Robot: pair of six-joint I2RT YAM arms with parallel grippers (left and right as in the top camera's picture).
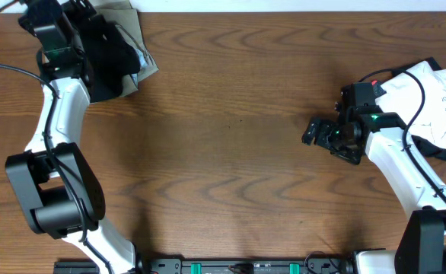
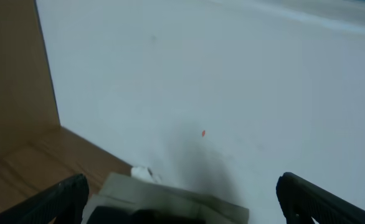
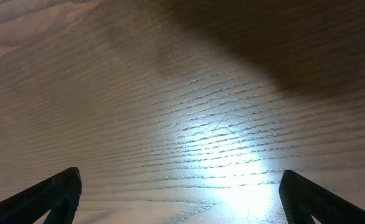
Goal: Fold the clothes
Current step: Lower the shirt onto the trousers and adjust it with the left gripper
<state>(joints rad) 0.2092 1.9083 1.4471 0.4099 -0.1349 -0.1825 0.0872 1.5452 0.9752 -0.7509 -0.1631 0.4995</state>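
Both empty: my left pincer [image 2: 182, 184] and right pincer [image 1: 311, 132] gape fully. The folded pile [image 1: 115, 52] lies well beneath the left; the white top [image 1: 434, 95] behind the right. Lifting the left would not snag or unfold that pile.

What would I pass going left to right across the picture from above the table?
black garment → bare wooden table → right gripper, open → white printed top
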